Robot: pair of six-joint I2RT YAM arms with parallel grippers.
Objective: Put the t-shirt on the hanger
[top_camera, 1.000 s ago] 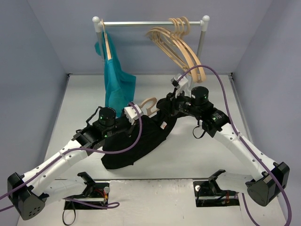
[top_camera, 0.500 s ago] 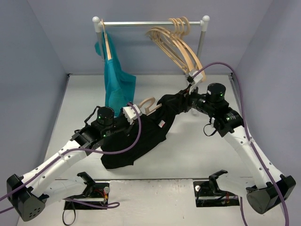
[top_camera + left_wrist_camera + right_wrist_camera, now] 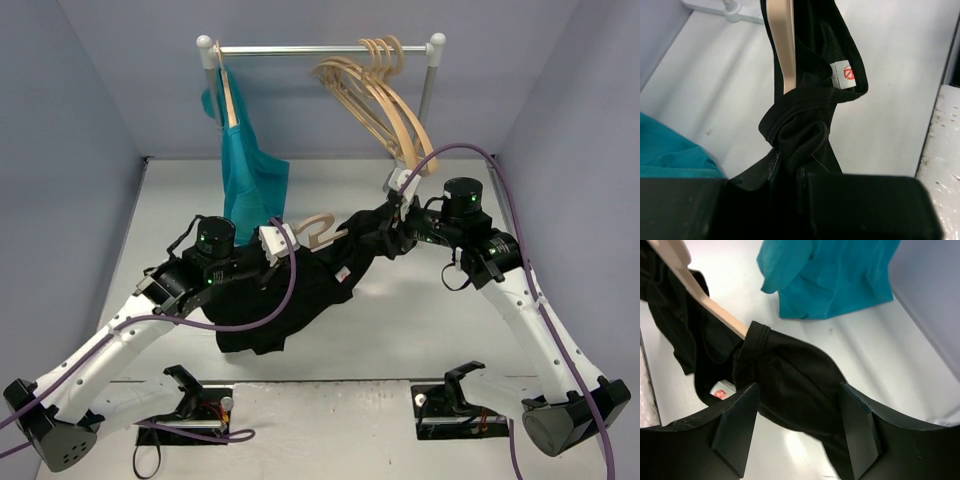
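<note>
Closest to me, the left arm's fingers (image 3: 820, 187) are pinched tight on a bunched fold of the black t-shirt (image 3: 290, 300). I'd guess that's to keep the neck opening steady. The shirt sags between both arms over the table (image 3: 420, 320), with one arm of the hanger (image 3: 318, 222) poked in through the collar and its hook sticking out. The right arm's fingers (image 3: 737, 427) are spread wide around the cloth, gripping nothing. Looks about half on to me. Behind it all, a teal garment (image 3: 250, 185) and spare hangers (image 3: 385, 110) hang on the rail (image 3: 320, 48).
</note>
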